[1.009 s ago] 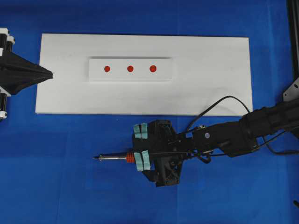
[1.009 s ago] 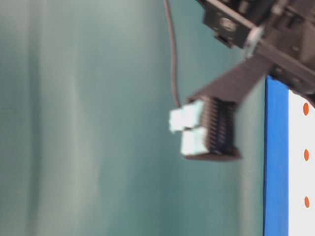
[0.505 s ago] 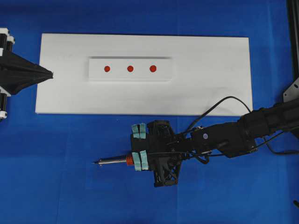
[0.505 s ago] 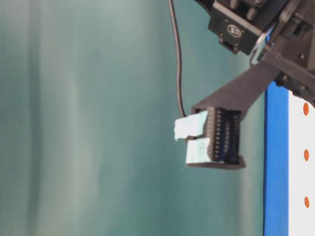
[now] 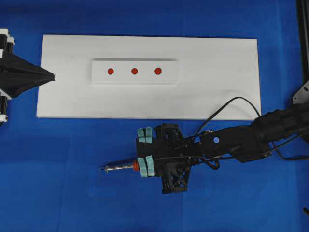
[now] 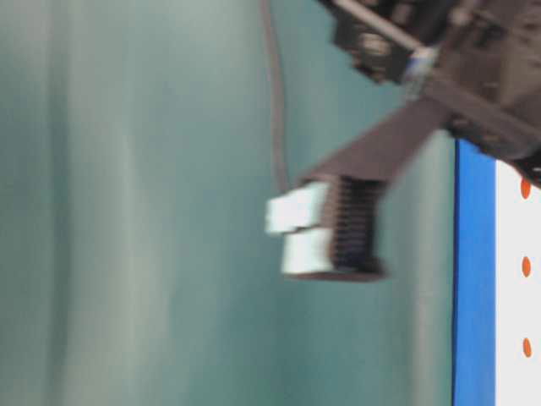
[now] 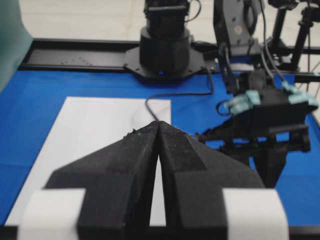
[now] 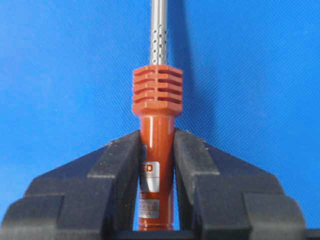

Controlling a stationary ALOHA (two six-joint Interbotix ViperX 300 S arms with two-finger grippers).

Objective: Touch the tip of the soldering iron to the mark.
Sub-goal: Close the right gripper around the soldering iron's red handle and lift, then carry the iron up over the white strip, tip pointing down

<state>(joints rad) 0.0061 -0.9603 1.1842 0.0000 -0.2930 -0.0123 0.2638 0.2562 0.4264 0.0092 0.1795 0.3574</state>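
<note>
The soldering iron (image 5: 126,167) lies level over the blue cloth in front of the white board, its tip (image 5: 101,169) pointing left. My right gripper (image 5: 143,166) is shut on its red-orange handle (image 8: 156,145); the ribbed collar (image 8: 157,90) and silver shaft (image 8: 159,30) stick out ahead, and the tip is cut off at the top of the right wrist view. The mark (image 5: 134,71) is the middle red dot on the white strip (image 5: 169,72), well behind the tip. My left gripper (image 5: 52,76) rests shut and empty at the board's left edge, its fingertips (image 7: 159,124) pressed together.
The white board (image 5: 217,72) lies on the blue cloth (image 5: 72,193). Two more red dots (image 5: 110,71) (image 5: 158,71) flank the mark. The iron's black cord (image 5: 227,104) loops over the board's near right corner. A black frame (image 5: 304,38) stands at the right edge.
My right gripper has closed on the iron's handle. The iron has shifted slightly toward the near side, and in the table-level view the gripper has moved away from the table surface.
</note>
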